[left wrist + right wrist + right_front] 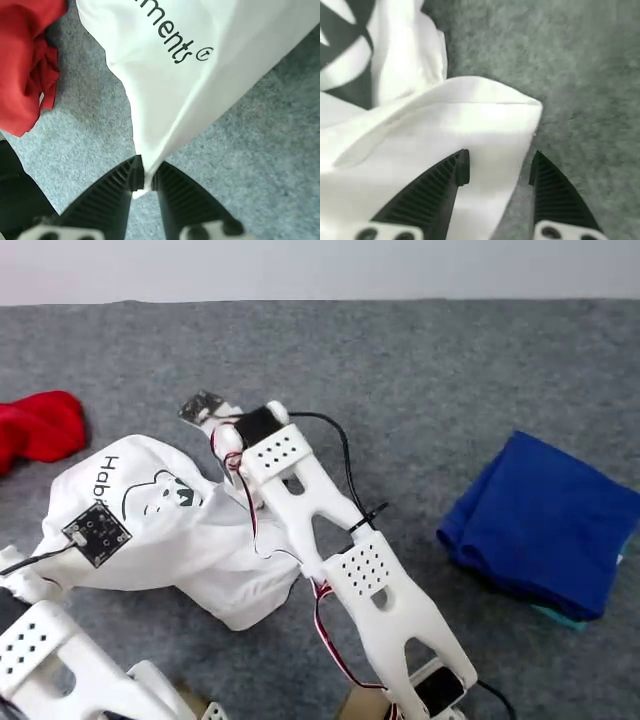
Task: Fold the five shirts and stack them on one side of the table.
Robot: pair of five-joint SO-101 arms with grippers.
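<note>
Left gripper clamps white shirt corner, frame bottom. Right gripper gapes astride its edge; should close fully before lifting, keeping fabric taut.

Bright, even, diffuse light. Shadows soft and short on the grey table. Glare on white shirt in right wrist view (folds nearly washed out).

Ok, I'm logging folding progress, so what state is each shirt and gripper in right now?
white shirt, unfolded and rumpled, one corner pinched.
red shirt, crumpled in a heap, not folded.
blue shirt, folded, lying on a teal cloth.
left gripper, shut on the white shirt's corner.
right gripper, open, jaws either side of a fold of the white shirt.
</note>
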